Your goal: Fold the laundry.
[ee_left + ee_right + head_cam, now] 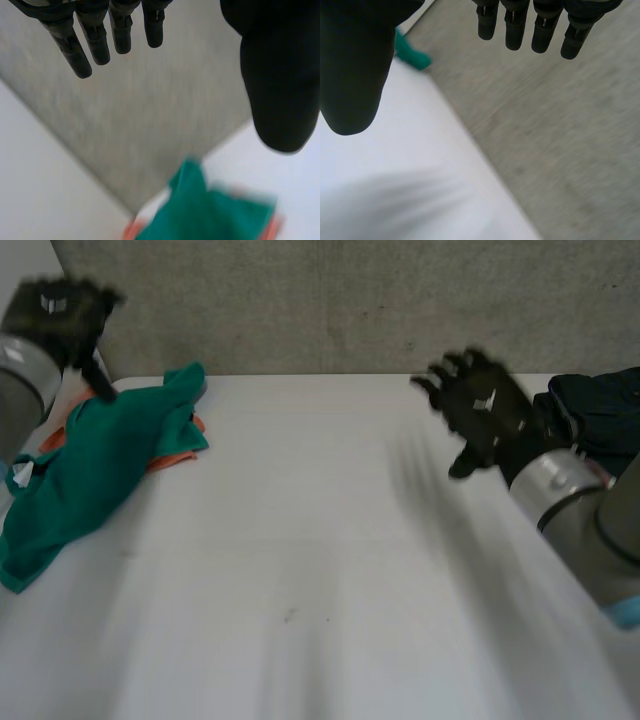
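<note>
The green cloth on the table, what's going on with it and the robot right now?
Folding hasn't started. The green cloth lies crumpled at the left side of the table, partly over an orange cloth. The left hand is open by its far end, holding nothing. The right hand is open above the table's right side, near a dark garment.

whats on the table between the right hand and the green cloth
Nothing. In the head view, only bare white table stretches between the right hand and the green cloth.
</note>
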You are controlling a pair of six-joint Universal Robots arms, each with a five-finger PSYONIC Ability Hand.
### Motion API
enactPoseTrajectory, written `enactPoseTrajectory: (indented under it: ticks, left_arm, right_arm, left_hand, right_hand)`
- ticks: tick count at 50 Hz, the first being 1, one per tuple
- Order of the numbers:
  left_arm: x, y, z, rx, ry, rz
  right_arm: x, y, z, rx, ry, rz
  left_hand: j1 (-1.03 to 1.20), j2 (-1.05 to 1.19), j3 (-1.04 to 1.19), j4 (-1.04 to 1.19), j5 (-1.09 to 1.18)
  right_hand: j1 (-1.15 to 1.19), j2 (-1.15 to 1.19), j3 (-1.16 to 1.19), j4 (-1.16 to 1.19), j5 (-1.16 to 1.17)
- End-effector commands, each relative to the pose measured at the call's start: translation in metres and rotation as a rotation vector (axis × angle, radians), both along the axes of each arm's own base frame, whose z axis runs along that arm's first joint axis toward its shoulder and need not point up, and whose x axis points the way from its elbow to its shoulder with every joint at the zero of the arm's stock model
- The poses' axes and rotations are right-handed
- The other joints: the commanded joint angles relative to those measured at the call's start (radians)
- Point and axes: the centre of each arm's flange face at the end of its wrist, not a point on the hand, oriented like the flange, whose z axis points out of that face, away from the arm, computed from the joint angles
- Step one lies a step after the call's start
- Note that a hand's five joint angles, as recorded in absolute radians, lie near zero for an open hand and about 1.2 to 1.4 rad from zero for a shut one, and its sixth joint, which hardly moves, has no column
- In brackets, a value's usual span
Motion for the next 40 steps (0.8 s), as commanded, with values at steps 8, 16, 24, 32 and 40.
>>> enactPoseTrajectory:
  ticks: [8,16,24,32,40]
  left_arm:
    - [0.075,-0.127,-0.182,-0.02,-0.206,-0.013]
    - [0.066,-0.135,-0.178,-0.055,-0.15,-0.062]
    - [0.013,-0.071,-0.019,-0.246,0.13,-0.166]
    - [0.0,-0.053,0.025,-0.375,0.321,-0.244]
    - [0.019,-0.088,-0.078,-0.075,0.189,-0.143]
  right_arm:
    - [-0.014,0.02,-0.055,0.136,0.143,-0.019]
    - [-0.018,0.023,-0.061,0.16,0.15,-0.026]
    - [-0.027,0.012,-0.056,0.138,0.138,-0.062]
    - [-0.027,0.015,-0.059,0.158,0.14,-0.055]
    - [-0.031,0.015,-0.064,0.171,0.145,-0.057]
  left_hand:
    - [0.022,0.003,0.001,0.01,-0.011]
    - [1.205,1.186,1.184,1.193,1.172]
    - [1.205,1.186,1.184,1.193,1.172]
    - [1.124,1.105,1.103,1.112,1.091]
    - [0.002,-0.017,-0.02,-0.01,-0.031]
  right_hand:
    - [-0.05,-0.041,-0.037,-0.036,-0.045]
    - [-0.05,-0.041,-0.037,-0.036,-0.045]
    - [-0.05,-0.041,-0.037,-0.036,-0.045]
    - [-0.05,-0.041,-0.037,-0.036,-0.045]
    - [-0.05,-0.041,-0.037,-0.036,-0.045]
